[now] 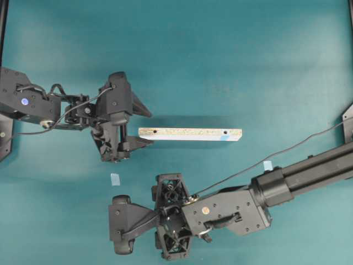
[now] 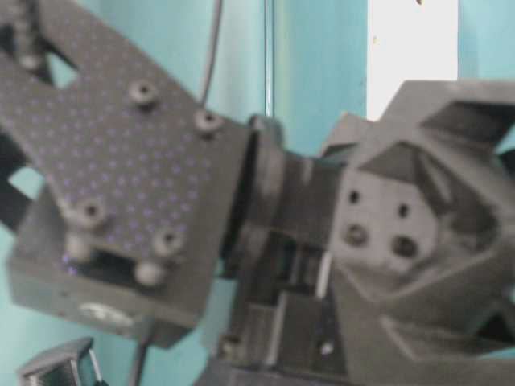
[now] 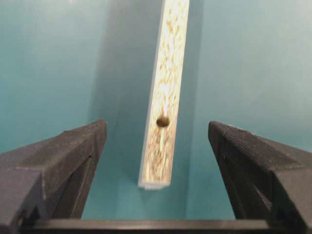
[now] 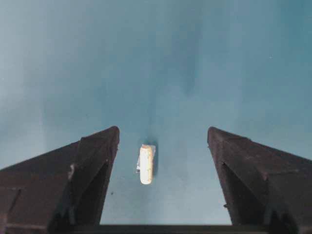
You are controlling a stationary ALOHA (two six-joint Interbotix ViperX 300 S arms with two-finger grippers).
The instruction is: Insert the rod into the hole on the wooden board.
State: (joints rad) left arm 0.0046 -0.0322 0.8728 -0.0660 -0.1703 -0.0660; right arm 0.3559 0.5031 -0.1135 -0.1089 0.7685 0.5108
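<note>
At the 9 o'clock side of the overhead view, the left gripper [image 1: 140,127] points toward 3 o'clock with its fingers [image 1: 139,105] spread wide and grasping nothing. Just short of their tips begins the wooden board [image 1: 190,134], a long narrow pale strip with a speckled face that lies flat on the teal tabletop [image 1: 220,55] near the centre, running from 9 to 3 o'clock. Its near end shows in the gap between the left fingers. A small dark opening shows near that end, and the hole [image 1: 225,132] of the task lies toward the 3 o'clock end, just beside a light-blue mark [image 1: 224,138] on the board's edge.

In the left wrist view the board [image 3: 165,92] stretches away toward 12 o'clock between the two spread fingers [image 3: 63,161], its end reaching in past their tips, with one dark round opening in its face.

Toward 6 o'clock in the overhead view, a pale-blue tape square [image 1: 115,179] lies on the tabletop below the left gripper, and a second tape square [image 1: 267,165] lies near 4 o'clock. The right gripper [image 1: 120,225] reaches in from 4 o'clock toward 7 o'clock.

In the right wrist view its fingers [image 4: 92,161] stand released and wide apart, and the rod [image 4: 146,164], a short cream peg, lies on the tabletop between them, touching neither. The table-level view shows blurred black arm parts and part of the white board.
</note>
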